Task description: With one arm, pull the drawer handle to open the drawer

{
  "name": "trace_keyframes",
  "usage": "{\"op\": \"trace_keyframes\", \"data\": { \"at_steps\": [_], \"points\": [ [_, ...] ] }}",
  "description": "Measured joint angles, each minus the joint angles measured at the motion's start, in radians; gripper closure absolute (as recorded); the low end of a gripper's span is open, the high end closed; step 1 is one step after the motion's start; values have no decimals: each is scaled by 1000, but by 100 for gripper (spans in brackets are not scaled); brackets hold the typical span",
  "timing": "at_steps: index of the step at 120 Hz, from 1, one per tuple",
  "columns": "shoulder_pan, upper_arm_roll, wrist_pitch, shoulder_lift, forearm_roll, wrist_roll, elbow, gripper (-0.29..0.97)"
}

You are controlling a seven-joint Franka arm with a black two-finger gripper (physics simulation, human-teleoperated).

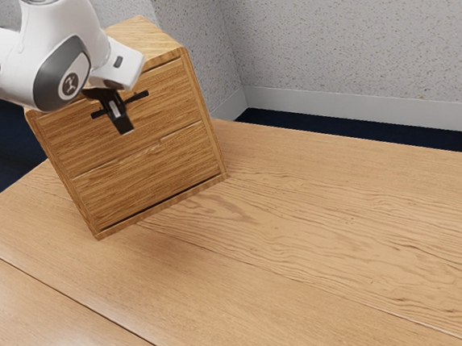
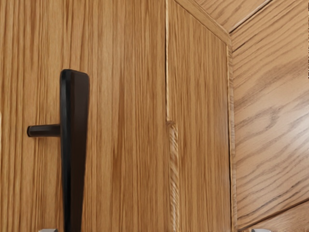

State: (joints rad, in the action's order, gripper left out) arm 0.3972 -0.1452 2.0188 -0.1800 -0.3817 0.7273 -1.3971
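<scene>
Bench (image 1: 318,238): one broad oak-grain top with more than one seam running across it; it carries the cabinet.
Cabinet (image 1: 168,53): one small wooden box, standing upright at the far end of the bench, towards the exterior view's left, turned at an angle to the bench edge.
Drawers: two, stacked. The top drawer (image 1: 164,98) and the lower drawer (image 1: 150,176) have fronts that sit flush with each other, both closed.
Handle (image 1: 137,97): one black bar, mounted on the top drawer front and standing off it on a short post. The wrist view shows the same bar (image 2: 75,145) close up against the grain.
Arm (image 1: 34,52): one, white and grey, coming in from the exterior view's upper left and ending at the top drawer.
Claw (image 1: 119,118): one, black, right at the handle and overlapping the bar's middle. It is open: two pale fingertips (image 2: 49,230) stand wide apart in the wrist view, with the bar between them, just beside one; whether they touch cannot be told.
Room: speckled grey walls with a white skirting, over a dark blue floor.
</scene>
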Motion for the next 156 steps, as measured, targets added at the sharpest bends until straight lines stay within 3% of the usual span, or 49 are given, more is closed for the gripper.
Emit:
{"op": "trace_keyframes", "data": {
  "at_steps": [62,93,115,146,156],
  "points": [
    [5,5,29,23,40,33,-55,30],
    [-29,7,33,85,70,13,-137,44],
    [-38,0,35,131,95,-13,-192,41],
    [-68,10,37,190,124,-62,-251,51],
    [-76,17,38,193,130,-79,-256,48]
  ]
}}
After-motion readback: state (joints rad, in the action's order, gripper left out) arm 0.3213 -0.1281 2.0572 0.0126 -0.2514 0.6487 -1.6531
